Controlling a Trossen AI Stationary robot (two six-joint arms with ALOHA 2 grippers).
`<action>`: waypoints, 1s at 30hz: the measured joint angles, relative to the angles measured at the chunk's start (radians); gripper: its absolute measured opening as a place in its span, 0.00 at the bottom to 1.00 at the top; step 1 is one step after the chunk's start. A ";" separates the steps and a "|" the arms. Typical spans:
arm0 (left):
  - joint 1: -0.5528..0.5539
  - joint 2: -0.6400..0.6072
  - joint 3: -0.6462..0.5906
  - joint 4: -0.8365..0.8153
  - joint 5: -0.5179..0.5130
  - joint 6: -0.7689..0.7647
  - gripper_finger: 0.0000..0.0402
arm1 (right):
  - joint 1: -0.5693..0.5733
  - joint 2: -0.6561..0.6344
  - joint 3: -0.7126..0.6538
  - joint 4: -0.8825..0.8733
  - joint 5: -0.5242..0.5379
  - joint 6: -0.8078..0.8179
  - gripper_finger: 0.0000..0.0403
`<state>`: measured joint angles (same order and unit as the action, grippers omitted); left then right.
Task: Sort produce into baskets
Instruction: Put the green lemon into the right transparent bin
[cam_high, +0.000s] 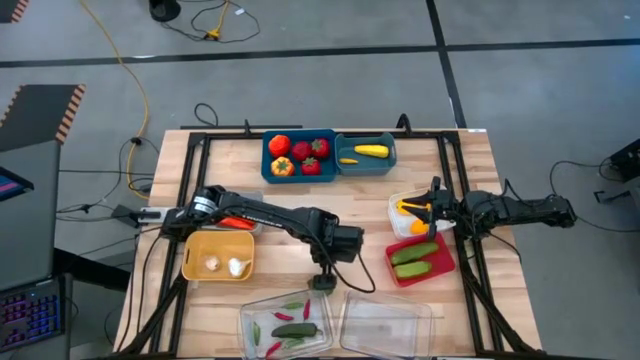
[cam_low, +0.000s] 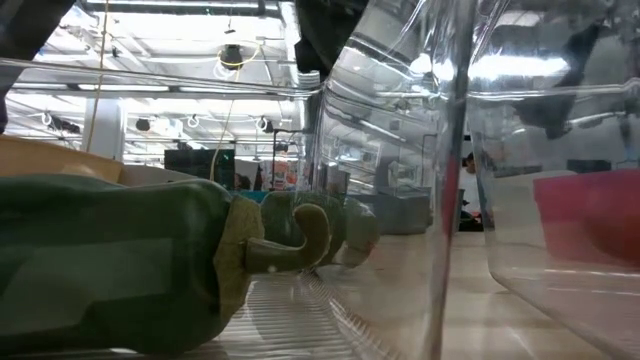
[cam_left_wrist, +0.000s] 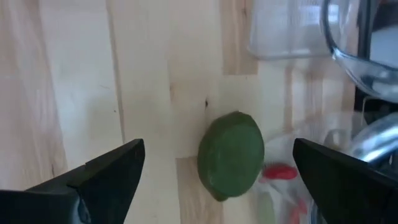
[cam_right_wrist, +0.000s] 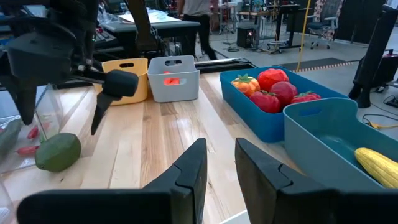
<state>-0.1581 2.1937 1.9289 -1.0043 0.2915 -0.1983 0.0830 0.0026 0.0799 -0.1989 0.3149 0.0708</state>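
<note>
A green lime (cam_left_wrist: 231, 155) lies on its side on the bare wood, just beyond the far edge of the left clear tray (cam_high: 285, 325). My left gripper (cam_left_wrist: 217, 149) hangs above it, pointing steeply down and open wide. One finger stands on each side of the lime and neither touches it. The right wrist view shows the same lime (cam_right_wrist: 58, 152) on the table under that gripper (cam_right_wrist: 59, 121). My right gripper (cam_right_wrist: 221, 162) waits at the table's right over the white bin (cam_high: 415, 212), slightly open with nothing between its fingers.
At the far edge, one teal bin (cam_high: 298, 155) holds red produce and another (cam_high: 365, 153) a yellow cob. The tan-yellow bin (cam_high: 218, 256) holds white pieces, and the grey bin (cam_high: 235, 222) lies under the left arm. The magenta-red bin (cam_high: 420, 258) holds green cucumbers. A second clear tray (cam_high: 385, 322) stands near.
</note>
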 joint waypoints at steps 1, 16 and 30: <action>0.000 0.000 0.000 -0.007 0.009 0.018 0.99 | 0.000 0.000 0.000 0.000 0.000 0.000 0.28; -0.002 0.000 0.000 -0.062 0.018 0.376 0.99 | 0.000 0.000 0.000 0.000 0.000 0.000 0.28; -0.036 0.001 -0.113 -0.023 0.044 0.640 0.99 | 0.000 0.000 0.000 0.000 0.000 0.000 0.28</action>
<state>-0.1936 2.1944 1.8161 -1.0278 0.3354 0.4420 0.0834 0.0029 0.0795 -0.1986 0.3149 0.0708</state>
